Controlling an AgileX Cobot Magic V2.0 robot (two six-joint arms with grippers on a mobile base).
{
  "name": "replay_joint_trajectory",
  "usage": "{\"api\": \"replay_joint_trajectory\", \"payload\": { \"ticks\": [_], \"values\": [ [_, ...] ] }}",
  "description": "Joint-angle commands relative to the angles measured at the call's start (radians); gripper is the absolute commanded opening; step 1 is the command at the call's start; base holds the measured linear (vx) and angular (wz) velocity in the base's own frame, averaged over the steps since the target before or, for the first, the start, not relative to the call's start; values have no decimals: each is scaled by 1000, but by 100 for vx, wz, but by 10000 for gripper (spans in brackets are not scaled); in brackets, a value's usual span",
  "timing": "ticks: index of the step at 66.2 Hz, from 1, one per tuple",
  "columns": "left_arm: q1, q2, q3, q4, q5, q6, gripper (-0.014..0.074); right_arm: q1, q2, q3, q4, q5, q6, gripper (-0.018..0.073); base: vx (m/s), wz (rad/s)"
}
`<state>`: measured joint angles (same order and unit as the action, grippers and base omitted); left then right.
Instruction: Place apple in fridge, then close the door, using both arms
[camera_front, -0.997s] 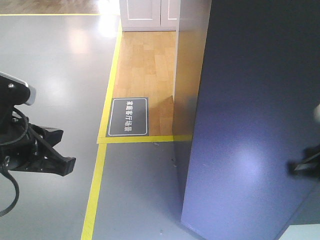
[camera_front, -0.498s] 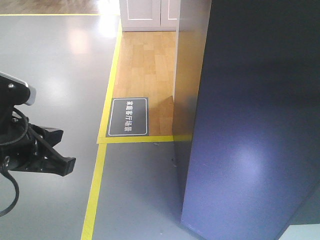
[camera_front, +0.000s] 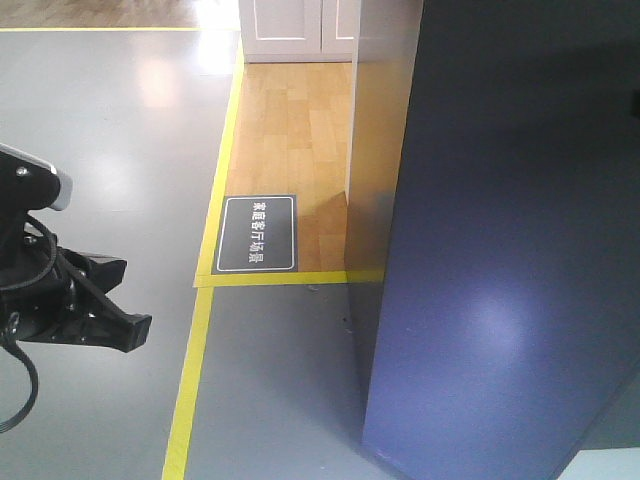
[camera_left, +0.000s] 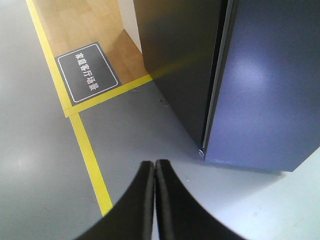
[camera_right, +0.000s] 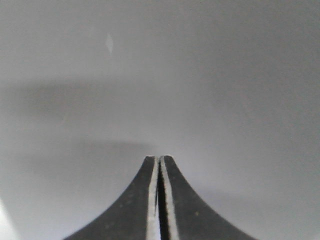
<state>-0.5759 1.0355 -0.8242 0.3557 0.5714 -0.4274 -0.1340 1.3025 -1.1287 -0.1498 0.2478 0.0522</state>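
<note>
The fridge (camera_front: 500, 250) is a tall dark grey block filling the right of the front view, with its side wall (camera_front: 375, 200) turned to the wooden floor. In the left wrist view the door (camera_left: 270, 90) still stands partly open, swung out from its hinge side. No white interior shows. The apple is not in view. My left gripper (camera_front: 135, 330) hangs at the left over the grey floor, well clear of the fridge; its jaws (camera_left: 154, 162) are shut and empty. My right gripper (camera_right: 159, 157) is shut and empty, facing a plain grey surface.
A yellow tape line (camera_front: 190, 380) runs along the grey floor and around a wooden floor patch (camera_front: 295, 130). A black floor sign (camera_front: 258, 233) with white characters lies by the tape. White cabinets (camera_front: 295, 25) stand at the back.
The right arm's dark tip, out of the front view one second ago, just shows again at the upper right edge. The left arm has not moved.
</note>
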Motion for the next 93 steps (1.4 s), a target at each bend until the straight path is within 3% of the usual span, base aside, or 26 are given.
{"api": "replay_joint_trajectory", "payload": {
  "ticks": [1,56,70,83,93],
  "values": [
    [1,-13,-24,15,-54,-4,-6,-8,37,-84,-16,-87,-1,-6,0,0],
    [1,-13,-24,15,-54,-4,-6,-8,494,-580,4,-53,2,-6,0,0],
    [1,-13,-24,15,-55,-4,-6,-5,440,-548,7,70,1,-6,0,0],
    [1,-13,-24,15,-56,-4,-6,-4,259,-344,20,45,-22,-6,0,0],
    [1,-13,-24,15,-56,-4,-6,-4,136,-211,30,160,-84,-6,0,0]
  ]
}}
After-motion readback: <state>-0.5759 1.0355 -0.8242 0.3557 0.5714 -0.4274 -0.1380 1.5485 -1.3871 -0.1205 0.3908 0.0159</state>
